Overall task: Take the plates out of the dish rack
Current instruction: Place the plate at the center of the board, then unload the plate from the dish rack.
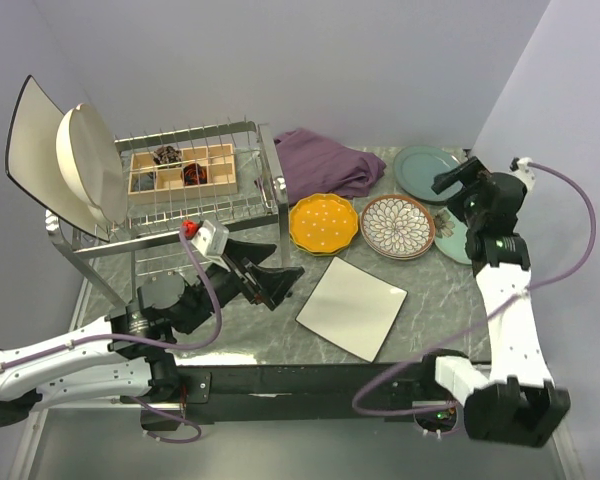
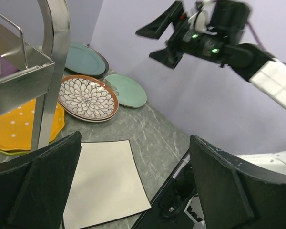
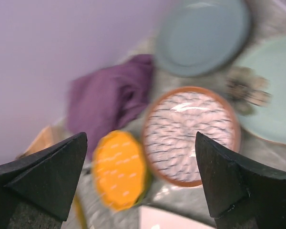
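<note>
1. The two-tier silver metal wire dish rack (image 1: 268,170) stands on tubular steel legs at the far left of the grey marbled table (image 1: 435,300).
2. Two plates stand in the rack at its left end, both leaning left. The outermost is a large white square plate with a dark rim (image 1: 30,135). A round cream plate (image 1: 88,165) stands just right of it and overlaps it in the top view.
3. A small wooden compartment box (image 1: 180,168) sits on the rack's upper tier, with small dark items in some compartments.
4. A crumpled purple cloth (image 1: 325,160) lies on the far side of the table, just right of the rack.
5. An orange dotted scalloped plate (image 1: 323,223) lies flat on the table near the cloth, and a lime-yellow edge shows beneath it.
6. A round brown-patterned plate (image 1: 397,226) lies just right of the orange one.
7. A round teal-green plate (image 1: 425,168) lies at the far right.
8. A pale mint-green plate (image 2: 126,90) lies just right of the patterned one, partly hidden under the right arm in the top view.
9. A second white square plate (image 1: 352,307), also dark-rimmed, lies flat toward the near edge, apart from the orange and patterned plates.
10. The left gripper (image 1: 278,278) hangs over the table just right of the rack's near leg, with its fingers spread wide and nothing between them. In its wrist view the second square plate lies below the gap.
11. The right gripper (image 1: 458,178) is raised above the teal-green and mint plates at the far right, with its jaws apart and empty. Its blurred wrist view looks down on the patterned plate, the orange plate and the cloth.
</note>
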### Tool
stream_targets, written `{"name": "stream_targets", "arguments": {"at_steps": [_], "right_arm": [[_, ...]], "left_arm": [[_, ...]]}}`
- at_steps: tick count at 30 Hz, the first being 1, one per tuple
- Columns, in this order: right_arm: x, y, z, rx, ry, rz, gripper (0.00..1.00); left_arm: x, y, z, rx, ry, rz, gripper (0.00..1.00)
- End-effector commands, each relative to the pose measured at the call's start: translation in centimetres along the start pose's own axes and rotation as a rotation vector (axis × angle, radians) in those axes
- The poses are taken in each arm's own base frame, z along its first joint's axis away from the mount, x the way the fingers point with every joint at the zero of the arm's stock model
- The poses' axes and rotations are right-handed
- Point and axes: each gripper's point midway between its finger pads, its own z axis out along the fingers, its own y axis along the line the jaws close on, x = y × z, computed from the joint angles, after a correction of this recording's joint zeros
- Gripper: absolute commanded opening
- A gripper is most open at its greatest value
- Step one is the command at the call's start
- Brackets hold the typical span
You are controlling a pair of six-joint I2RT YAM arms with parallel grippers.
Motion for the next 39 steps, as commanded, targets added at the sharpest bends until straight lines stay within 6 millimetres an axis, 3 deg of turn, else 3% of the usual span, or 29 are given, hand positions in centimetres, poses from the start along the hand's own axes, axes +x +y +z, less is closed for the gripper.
{"name": "stream_targets", "arguments": {"at_steps": [1, 3, 5, 6, 8, 9, 11, 12, 14, 15, 17, 18, 20, 21, 23, 24, 27, 28, 29, 30, 31, 34, 35, 36, 39], "right_arm": [[-1.8, 7.8, -7.1, -0.308, -0.031, -0.082, 1.00], [-0.8, 10.1, -10.0, -0.458, -0.017, -0.106, 1.00], [0.3, 10.9, -11.7, -0.551, 0.018, -0.126, 1.00], [1.0, 10.6, -12.5, -0.576, 0.020, -0.136, 1.00], [2.3, 10.8, -13.8, -0.629, 0.037, -0.153, 1.00], [2.8, 10.4, -14.6, -0.647, 0.023, -0.151, 1.00], [3.1, 9.9, -15.6, -0.669, -0.002, -0.143, 1.00], [3.6, 9.9, -16.8, -0.718, -0.014, -0.150, 1.00], [4.0, 10.5, -18.3, -0.800, -0.023, -0.161, 1.00], [4.3, 10.7, -19.3, -0.844, -0.027, -0.159, 1.00], [4.8, 11.4, -20.4, -0.892, 0.000, -0.159, 1.00], [4.9, 11.5, -20.5, -0.894, 0.016, -0.163, 1.00], [5.2, 11.7, -20.5, -0.885, 0.036, -0.181, 1.00], [5.4, 11.6, -20.1, -0.857, 0.060, -0.187, 1.00], [5.6, 11.6, -20.0, -0.837, 0.067, -0.208, 1.00], [5.8, 11.6, -20.1, -0.837, 0.071, -0.211, 1.00], [6.8, 11.4, -20.3, -0.863, 0.087, -0.209, 1.00], [6.7, 11.5, -20.5, -0.878, 0.075, -0.204, 1.00], [6.8, 11.5, -20.7, -0.891, 0.078, -0.199, 1.00], [7.0, 11.3, -20.9, -0.898, 0.074, -0.198, 1.00], [6.9, 11.3, -20.9, -0.900, 0.070, -0.197, 1.00], [6.5, 11.1, -21.1, -0.887, 0.052, -0.196, 1.00], [6.4, 11.0, -21.2, -0.886, 0.045, -0.197, 1.00], [6.4, 10.9, -21.1, -0.881, 0.039, -0.196, 1.00], [6.2, 10.5, -20.9, -0.862, 0.019, -0.191, 1.00]], "left_arm": [[-2.3, -0.5, -0.6, 0.003, -0.055, 0.003, 0.99], [-2.9, -0.5, -0.6, -0.017, -0.063, -0.004, 0.99], [-3.2, -0.9, -0.4, -0.017, -0.051, -0.001, 1.00], [-4.5, -1.3, -0.4, -0.017, -0.069, -0.010, 0.99], [-5.1, -0.7, -0.3, -0.074, -0.059, 0.007, 0.99], [-6.7, -1.0, -0.5, -0.080, -0.087, -0.001, 0.99], [-8.0, -0.8, -0.8, -0.109, -0.099, 0.018, 0.99], [-10.1, -1.0, -1.3, -0.123, -0.136, 0.020, 1.00], [-11.3, -1.0, -1.8, -0.137, -0.134, 0.047, 1.00], [-13.2, -1.0, -2.2, -0.159, -0.171, 0.041, 0.99], [-14.0, -0.1, -2.6, -0.229, -0.165, 0.064, 1.00], [-16.3, -0.2, -3.2, -0.254, -0.205, 0.051, 1.00], [-17.4, 0.8, -3.3, -0.342, -0.207, 0.089, 0.99], [-18.9, 0.9, -3.9, -0.370, -0.212, 0.124, 0.99], [-19.7, 2.4, -3.7, -0.509, -0.205, 0.192, 1.00], [-21.8, 2.9, -4.8, -0.576, -0.214, 0.249, 1.00], [-24.2, 5.9, -6.7, -0.921, -0.195, 0.460, 0.98], [-25.2, 5.8, -6.9, -0.978, -0.237, 0.443, 0.95], [-25.6, 6.5, -8.2, -1.085, -0.238, 0.447, 0.94], [-24.9, 7.1, -8.7, -1.148, -0.120, 0.631, 0.93], [-26.3, 6.8, -9.5, -1.144, -0.243, 0.448, 0.88], [-26.7, 7.3, -11.2, -1.187, -0.222, 0.438, 0.77], [-26.2, 7.6, -11.2, -1.211, -0.148, 0.544, 0.76], [-26.8, 7.4, -11.6, -1.212, -0.205, 0.448, 0.76], [-26.1, 8.0, -12.2, -1.260, -0.143, 0.517, 0.69]]}}
